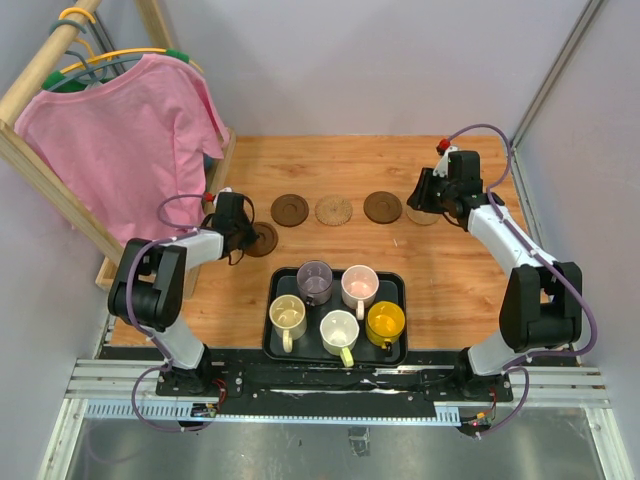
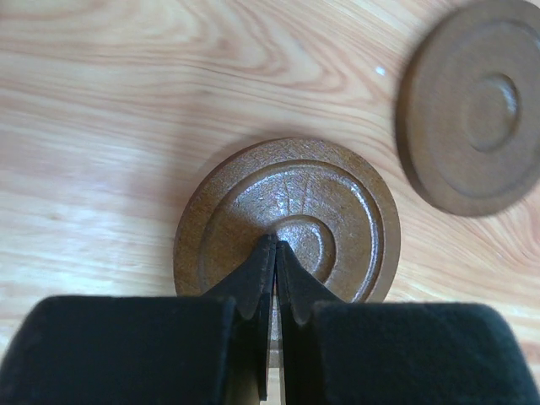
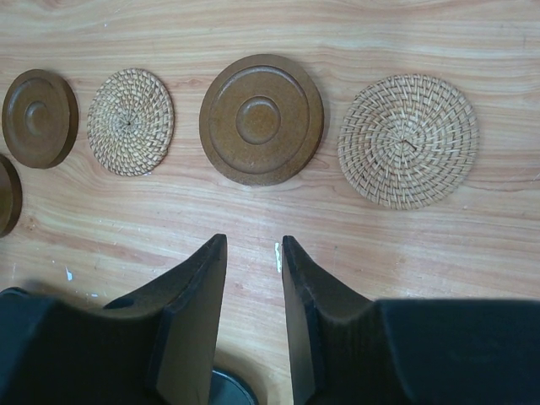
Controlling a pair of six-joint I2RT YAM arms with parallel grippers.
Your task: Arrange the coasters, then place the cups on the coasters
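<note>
Five coasters lie in a row on the wooden table. The leftmost dark brown coaster [image 1: 264,240] [image 2: 337,211] sits lower than the rest, under my left gripper [image 1: 243,236] [image 2: 276,245]. Its jaws are shut to a hairline and its tips rest on the disc's centre ring. Further right lie a dark coaster [image 1: 290,210] [image 2: 472,105], a tan woven coaster [image 1: 334,211] [image 3: 131,121], a dark coaster [image 1: 382,207] [image 3: 261,118] and a tan woven coaster [image 3: 408,139]. My right gripper [image 1: 428,192] [image 3: 253,240] hovers open and empty over the last of these. Five cups stand on the black tray [image 1: 400,285].
On the tray stand a cream cup [image 1: 288,312], a purple-grey cup [image 1: 315,281], a pinkish cup [image 1: 359,286], a white cup with a yellow-green handle [image 1: 339,330] and a yellow cup [image 1: 385,322]. A wooden rack with a pink shirt [image 1: 120,150] stands at the left.
</note>
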